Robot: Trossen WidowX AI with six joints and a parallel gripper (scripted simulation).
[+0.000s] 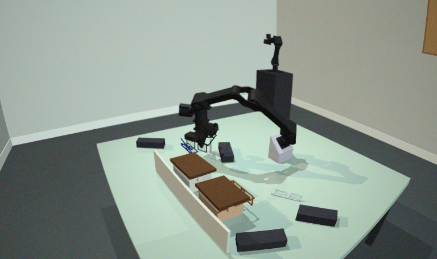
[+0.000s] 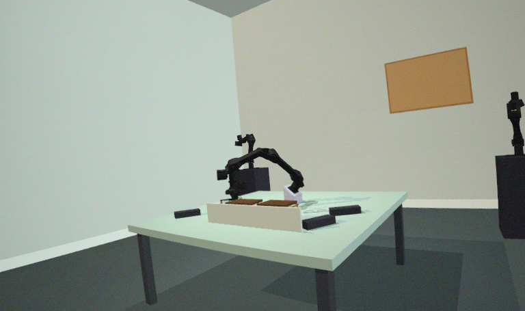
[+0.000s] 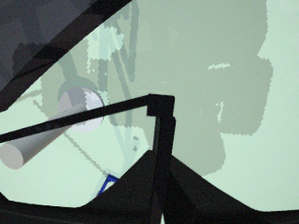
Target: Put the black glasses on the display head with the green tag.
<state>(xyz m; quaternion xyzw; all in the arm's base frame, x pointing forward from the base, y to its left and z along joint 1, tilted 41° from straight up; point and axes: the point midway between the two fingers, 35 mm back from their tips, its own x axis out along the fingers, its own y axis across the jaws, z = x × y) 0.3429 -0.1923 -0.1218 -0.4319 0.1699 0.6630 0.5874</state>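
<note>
Black glasses (image 1: pixel 206 142) beside blue glasses (image 1: pixel 188 146)

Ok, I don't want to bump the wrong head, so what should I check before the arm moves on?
1. Grip: ok. The gripper is shut on the black glasses.
2. Green tag located: cannot tell. No tag shows in any view.
3. Far head free: ok. No glasses show on it.
4. Near head free: not ok. Orange glasses hang at its side.
5. Room around the gripper: not ok. Blue glasses lie right beside it, and a black block is close on the other side.
6. Glasses level in the grip: cannot tell.
</note>
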